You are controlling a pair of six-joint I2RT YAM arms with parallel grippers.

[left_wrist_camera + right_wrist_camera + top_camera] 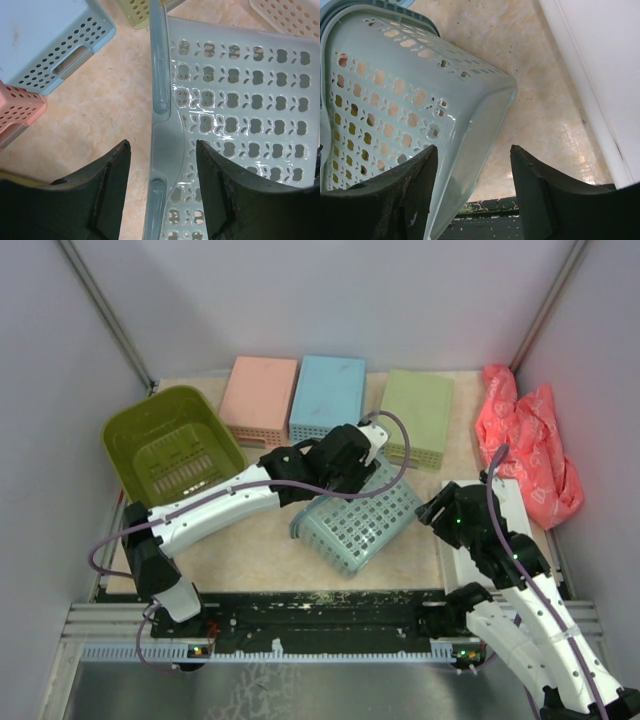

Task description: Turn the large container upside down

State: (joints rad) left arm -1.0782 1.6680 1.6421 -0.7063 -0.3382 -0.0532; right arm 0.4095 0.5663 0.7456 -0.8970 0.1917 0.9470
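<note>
An olive-green slotted basket [170,445] stands at the far left of the table with its opening facing up, and neither gripper touches it. My left gripper [365,455] is open over the large container, a teal perforated basket [355,520], which lies tipped on its side mid-table. In the left wrist view the left gripper [162,145] straddles the teal basket's rim [162,100] without closing on it. My right gripper [435,510] is open and empty. In the right wrist view it [473,148] hovers by the teal basket's corner [485,100].
A pink tray [260,395], a blue tray [328,395] and a green tray [418,415] lie along the back. A crumpled red bag [530,450] sits at the far right. A white board [515,505] lies under the right arm. Grey walls enclose the table.
</note>
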